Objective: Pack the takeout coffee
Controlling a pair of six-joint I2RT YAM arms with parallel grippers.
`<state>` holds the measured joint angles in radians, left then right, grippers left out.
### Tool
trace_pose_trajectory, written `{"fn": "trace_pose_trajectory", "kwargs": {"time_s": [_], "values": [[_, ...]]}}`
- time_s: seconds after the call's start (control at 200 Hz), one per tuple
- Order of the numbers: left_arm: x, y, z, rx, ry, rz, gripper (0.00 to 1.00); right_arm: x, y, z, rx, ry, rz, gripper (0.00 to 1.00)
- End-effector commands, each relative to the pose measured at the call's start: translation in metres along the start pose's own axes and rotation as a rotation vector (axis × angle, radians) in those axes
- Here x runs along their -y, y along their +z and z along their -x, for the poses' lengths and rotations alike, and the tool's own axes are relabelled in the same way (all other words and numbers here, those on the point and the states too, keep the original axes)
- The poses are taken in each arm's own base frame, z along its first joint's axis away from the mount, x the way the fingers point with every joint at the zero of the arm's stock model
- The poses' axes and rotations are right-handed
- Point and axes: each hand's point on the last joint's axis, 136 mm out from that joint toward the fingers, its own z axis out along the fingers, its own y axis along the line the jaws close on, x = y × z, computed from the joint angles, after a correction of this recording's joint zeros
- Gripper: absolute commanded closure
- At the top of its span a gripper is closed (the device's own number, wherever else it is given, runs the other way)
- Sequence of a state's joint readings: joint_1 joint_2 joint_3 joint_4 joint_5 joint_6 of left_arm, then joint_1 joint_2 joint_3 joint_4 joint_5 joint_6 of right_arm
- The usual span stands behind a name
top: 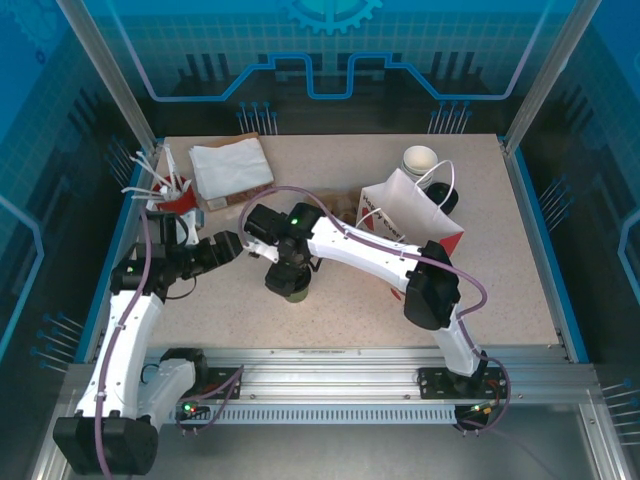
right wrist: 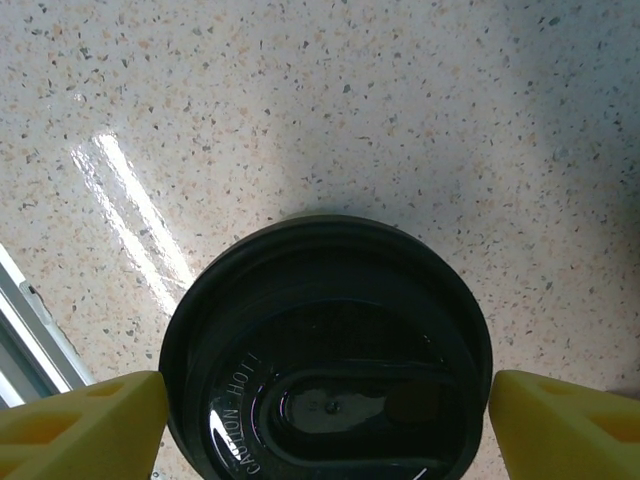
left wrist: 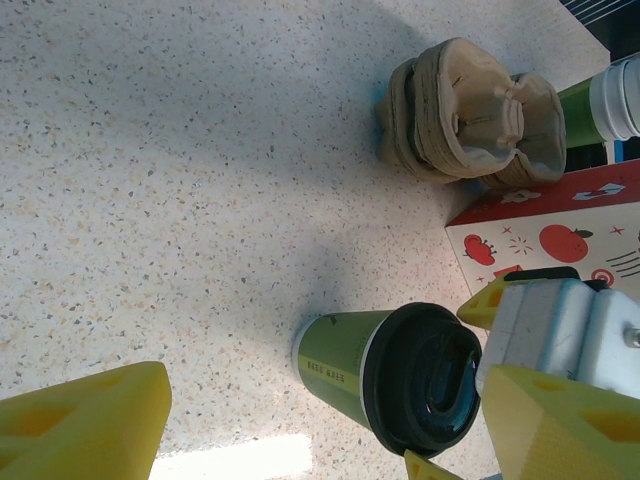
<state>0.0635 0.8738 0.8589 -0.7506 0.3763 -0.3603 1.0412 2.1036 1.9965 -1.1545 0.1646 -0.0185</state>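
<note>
The coffee cup point(left wrist: 340, 365) is set upright on the tabletop point(left wrist: 150, 200), its lid point(right wrist: 325, 330) flanked by the right hand point(right wrist: 325, 385); whether it is gripped cannot be told. The left hand point(top: 230, 247) is held open nearby.

text | lid of takeout coffee point(right wrist: 325, 340) | "HOT!" | bag point(left wrist: 545, 235) print illegible

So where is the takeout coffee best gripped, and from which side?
The takeout coffee stands upright and is round, so it is probably best to come from straight above and close on the rim of its black lid, or on the green wall just below. The right tool hangs over it, a finger each side of the lid.
</note>
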Motion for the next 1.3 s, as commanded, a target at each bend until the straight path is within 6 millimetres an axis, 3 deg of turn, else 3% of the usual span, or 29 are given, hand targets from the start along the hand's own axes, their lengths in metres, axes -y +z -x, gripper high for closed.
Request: {"fn": "trace_pose_trajectory", "kwargs": {"time_s": [0.0, 0.24, 0.45, 0.885, 1.296], "values": [[0.004, 0.0, -0.004, -0.004, 0.015, -0.038, 0.17, -0.001, 0.006, -0.004, -0.039, 0.001, 0.024, 0.16], [0.005, -0.001, -0.005, 0.001, 0.012, -0.051, 0.17, 0.004, 0.007, -0.009, -0.061, 0.008, 0.009, 0.28], [0.008, 0.0, -0.005, -0.001, 0.009, -0.07, 0.17, 0.009, -0.008, -0.025, -0.071, 0.021, 0.0, 0.34], [0.014, 0.0, -0.005, -0.007, 0.013, -0.105, 0.17, 0.01, -0.017, -0.084, -0.153, 0.084, 0.026, 0.3], [0.015, 0.001, -0.005, -0.009, 0.011, -0.112, 0.17, 0.011, -0.016, -0.095, -0.176, 0.096, 0.036, 0.25]]}}
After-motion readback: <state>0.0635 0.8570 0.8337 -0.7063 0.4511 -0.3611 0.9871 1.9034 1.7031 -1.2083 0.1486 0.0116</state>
